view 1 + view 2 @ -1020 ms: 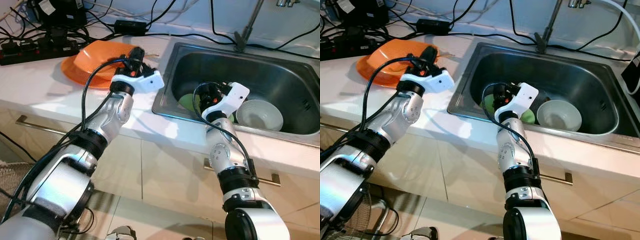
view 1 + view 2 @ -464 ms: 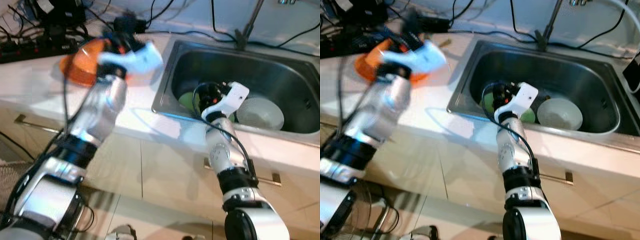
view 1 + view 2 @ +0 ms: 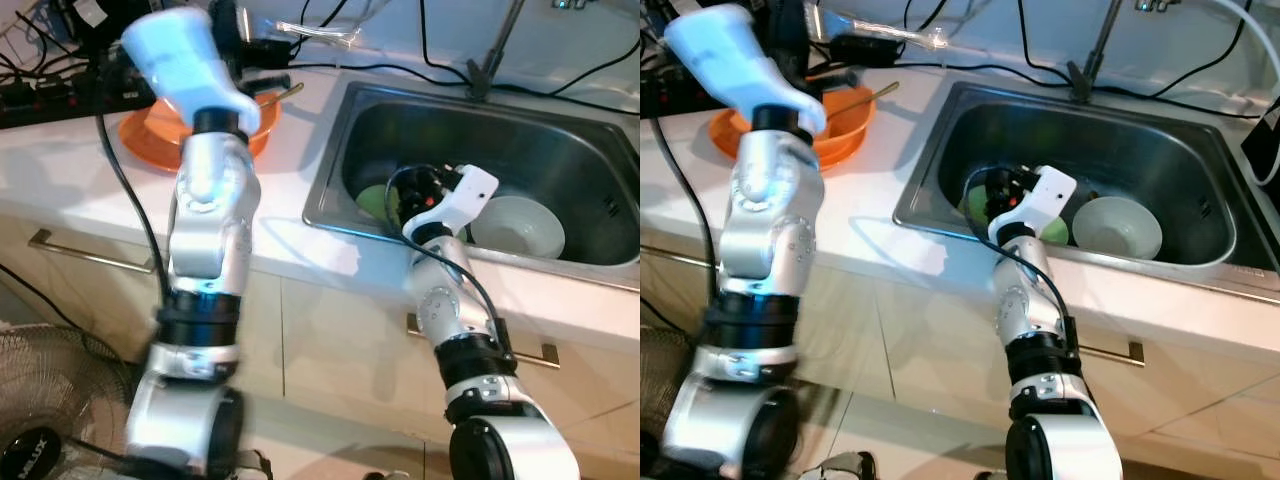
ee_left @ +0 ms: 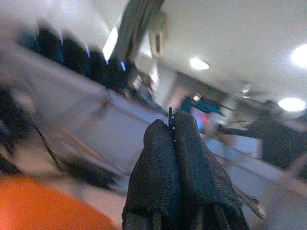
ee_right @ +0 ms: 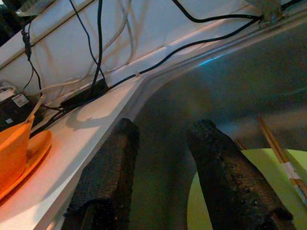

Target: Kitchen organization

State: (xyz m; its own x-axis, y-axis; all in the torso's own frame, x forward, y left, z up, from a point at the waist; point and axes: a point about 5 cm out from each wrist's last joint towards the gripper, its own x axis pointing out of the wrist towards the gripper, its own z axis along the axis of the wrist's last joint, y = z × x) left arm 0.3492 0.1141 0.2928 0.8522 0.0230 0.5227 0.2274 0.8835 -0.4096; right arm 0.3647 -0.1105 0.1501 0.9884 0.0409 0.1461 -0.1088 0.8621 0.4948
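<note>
While the left arm stands raised and blurred above the white surface (image 3: 90,170), its left claw (image 4: 175,127) is pressed shut, the 2 fingers holding a metal utensil between them. Below that arm sits an orange bowl (image 3: 840,125) on an orange plate (image 3: 150,150), with a utensil (image 3: 865,98) resting in the bowl and its handle poking over the rim toward the sink (image 3: 330,190). Black cables (image 3: 60,90) lie along the back of the surface.

Over the near left part of the sink hangs the right claw (image 5: 160,139), its fingers (image 5: 216,158) parted with nothing between them. Just beneath it lies a green plate (image 3: 372,203) carrying chopsticks (image 5: 280,148) (seen from the right wrist). A white bowl (image 3: 518,228) sits upright on the sink floor just beside the green plate, toward the robot's right. A tap stem (image 3: 495,50) rises behind the sink, and a fan (image 3: 40,400) stands on the floor at lower left.
</note>
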